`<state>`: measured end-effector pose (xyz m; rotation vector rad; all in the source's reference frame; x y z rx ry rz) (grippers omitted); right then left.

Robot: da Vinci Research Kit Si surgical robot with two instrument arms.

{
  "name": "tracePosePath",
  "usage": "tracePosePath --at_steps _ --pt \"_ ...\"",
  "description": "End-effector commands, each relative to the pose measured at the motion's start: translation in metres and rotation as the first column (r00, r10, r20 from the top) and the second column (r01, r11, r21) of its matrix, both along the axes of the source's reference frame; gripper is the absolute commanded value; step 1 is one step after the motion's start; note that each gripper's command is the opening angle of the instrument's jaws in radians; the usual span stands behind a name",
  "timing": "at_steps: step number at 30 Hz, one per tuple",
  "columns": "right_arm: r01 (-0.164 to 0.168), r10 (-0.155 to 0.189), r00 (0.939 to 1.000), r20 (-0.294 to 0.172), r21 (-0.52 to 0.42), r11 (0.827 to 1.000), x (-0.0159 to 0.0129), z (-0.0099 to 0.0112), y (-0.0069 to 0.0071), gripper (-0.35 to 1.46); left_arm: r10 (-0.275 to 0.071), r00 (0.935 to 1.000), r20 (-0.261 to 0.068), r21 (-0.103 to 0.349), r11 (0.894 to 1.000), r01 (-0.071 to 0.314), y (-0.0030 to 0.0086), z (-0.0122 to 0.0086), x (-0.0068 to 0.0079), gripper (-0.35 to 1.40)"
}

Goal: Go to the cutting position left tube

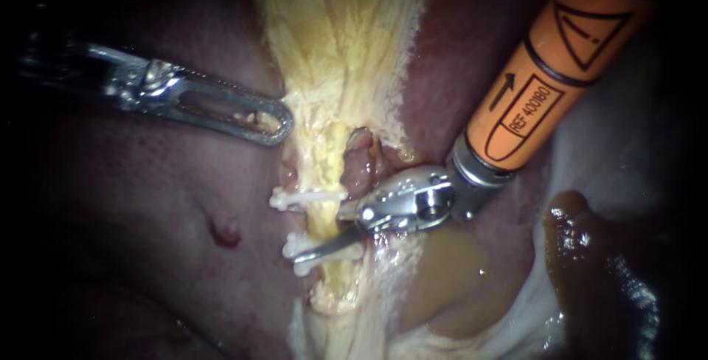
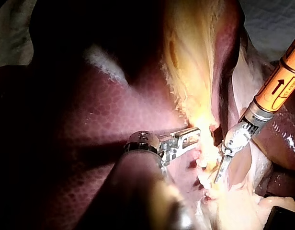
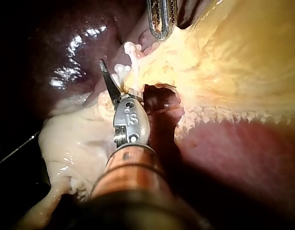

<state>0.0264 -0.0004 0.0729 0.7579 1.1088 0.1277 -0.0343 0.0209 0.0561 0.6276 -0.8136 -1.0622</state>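
L instrument (image 1: 269,122) in from left, shaft near level. R instrument (image 1: 328,231) from upper right, pincer blades apart.

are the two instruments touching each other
Apart. The endoscope view shows a plain stretch of yellow tissue between the left instrument and the right instrument.

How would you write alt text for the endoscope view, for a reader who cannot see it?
The orange-sleeved right instrument enters from the upper right, its thin tip beside the lower clip, below the upper clip, on a pale yellow tube. The left instrument touches the yellow tissue higher up; dark liver surrounds.
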Motion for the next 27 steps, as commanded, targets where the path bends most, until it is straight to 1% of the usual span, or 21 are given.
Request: tracePosePath --at_steps 1,4,7,18,24,26,27 --pt "0.0 0.0 1.0 -0.005 0.001 1.0 0.0002 0.0 0.0001 1.44 0.001 1.0 0.001 0.0 1.0 -0.001 0.0 0.0 0.0 -0.35" --pt "0.004 -0.004 0.9999 -0.011 0.002 1.0 0.0008 0.0001 0.0002 1.4 0.001 1.0 0.0 0.0 1.0 -0.001 -0.0001 0.0001 -0.0001 -0.35" --pt "0.001 -0.001 0.9998 -0.018 0.006 1.0 0.0012 0.0002 0.0002 1.4 0.0 1.0 0.0 0.0 1.0 0.0 0.0 0.0001 -0.0002 -0.35" --pt "-0.003 0.003 0.9997 -0.026 0.009 1.0 0.0014 0.0001 0.0002 1.4 0.0 1.0 0.0 0.0 1.0 0.0 0.0 0.0001 -0.0002 -0.35" --pt "-0.005 0.006 0.9992 -0.039 0.024 1.0 0.0014 -0.0006 -0.0002 1.42 0.001 1.0 0.001 0.0 1.0 -0.001 0.0 0.0001 -0.0002 -0.35" --pt "0.002 -0.001 0.9991 -0.041 0.035 0.999 0.0013 -0.001 -0.0004 1.42 0.001 1.0 0.001 0.0 1.0 -0.001 0.0 0.0001 -0.0001 -0.35" --pt "0.008 -0.006 0.9987 -0.051 0.037 0.999 0.0014 -0.0014 -0.0006 1.42 0.001 1.0 0.001 0.0 1.0 -0.001 0.0 0.0001 -0.0001 -0.35"
